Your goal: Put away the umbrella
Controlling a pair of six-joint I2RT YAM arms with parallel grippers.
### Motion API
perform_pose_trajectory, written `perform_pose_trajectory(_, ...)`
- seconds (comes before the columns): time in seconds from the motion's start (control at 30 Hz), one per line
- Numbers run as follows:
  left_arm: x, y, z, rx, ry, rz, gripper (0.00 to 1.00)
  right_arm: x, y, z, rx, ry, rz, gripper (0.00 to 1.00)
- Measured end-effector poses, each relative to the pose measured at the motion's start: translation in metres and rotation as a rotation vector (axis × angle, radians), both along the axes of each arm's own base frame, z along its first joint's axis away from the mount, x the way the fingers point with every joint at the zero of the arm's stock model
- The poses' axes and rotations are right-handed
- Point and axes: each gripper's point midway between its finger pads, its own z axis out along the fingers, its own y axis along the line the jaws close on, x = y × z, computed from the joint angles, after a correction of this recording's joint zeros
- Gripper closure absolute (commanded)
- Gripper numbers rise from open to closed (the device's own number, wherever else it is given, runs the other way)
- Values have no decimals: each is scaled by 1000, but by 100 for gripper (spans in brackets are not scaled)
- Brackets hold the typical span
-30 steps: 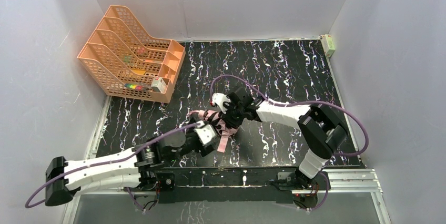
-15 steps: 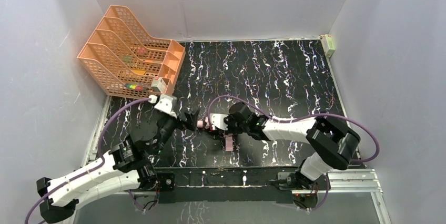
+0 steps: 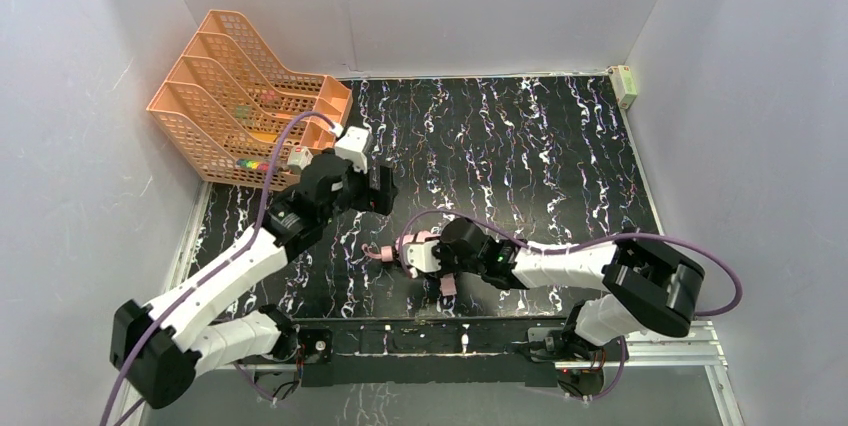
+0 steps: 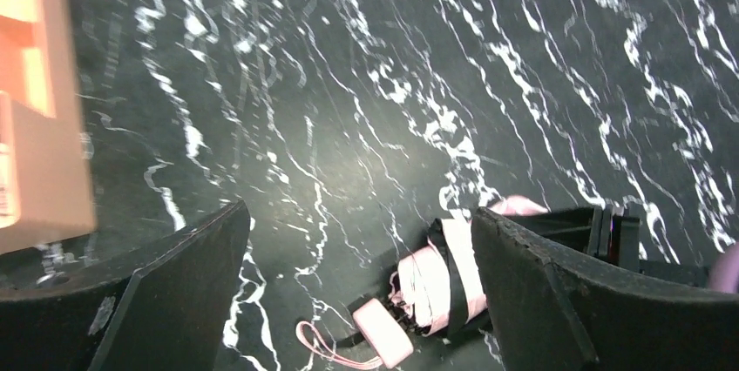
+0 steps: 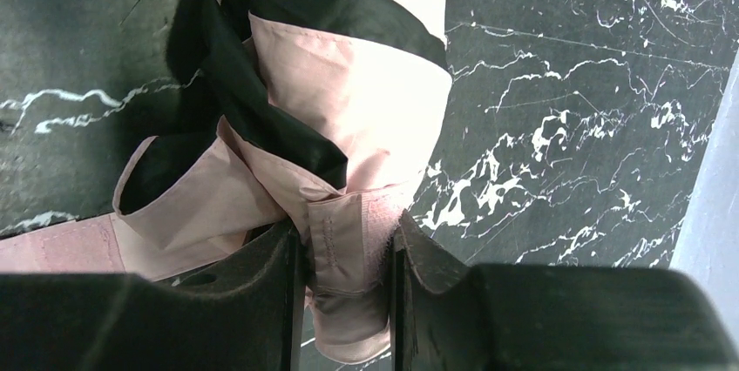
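Umbrella [image 5: 349, 101] cloth was what your right claw [image 5: 346, 258] was pinching. Its two black fingers [image 5: 253, 293] were pressed together on a pale pink flap with a stitched strip, and folds of pink and black fabric bunched just past the tips. From above, you could see that right claw [image 3: 447, 258] reaching in low from the right. The umbrella lay folded on the bench [image 3: 540, 146], close to the near edge and roughly between the two arm bases. Its small pale handle [image 4: 381, 342] pointed toward your left side, with a thin pink loop [image 4: 321, 351] trailing on the surface beside it. A pink strap end [image 3: 447, 286] stuck out toward the near edge. Your left claw [image 4: 359, 214] was spread wide with nothing between its fingers [image 4: 174, 284]. It was held up off the bench, looking down on the dark, white-veined surface. In its own view the umbrella showed small, low in the picture by the right-hand finger. In the overhead view that left claw [image 3: 378, 191] sat well apart from the umbrella, farther back and to the left, just beside the front corner of the orange file rack [image 3: 235, 96]. The rack stood in the far left corner of the bench with a few small coloured items in its trays. A small pale box [image 3: 625, 84] sat at the far right corner.
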Motion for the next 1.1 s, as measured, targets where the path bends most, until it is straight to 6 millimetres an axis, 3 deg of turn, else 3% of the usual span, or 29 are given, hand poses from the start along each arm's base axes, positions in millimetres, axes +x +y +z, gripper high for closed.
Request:
perform_pose_trajectory(0.13,-2,-11,-31,1,153,-110,2,-5,-6,3,-3,-29,7,92)
perform_pose_trajectory(0.37,-27,-31,-46,-54,303,-325,2,-14,-17,5,-15,-69,24,100)
perform_pose_trajectory(0.6,-52,-54,-99,-69,583,-490,2,-19,-18,3,-18,-60,55,100)
perform_pose_trajectory(0.87,-66,-64,-106,-140,649,-557,2,-22,-13,4,-27,-68,107,100)
perform_pose_trajectory(1.1,-84,-63,-132,-159,715,-566,2,-23,-8,5,-43,-123,211,100)
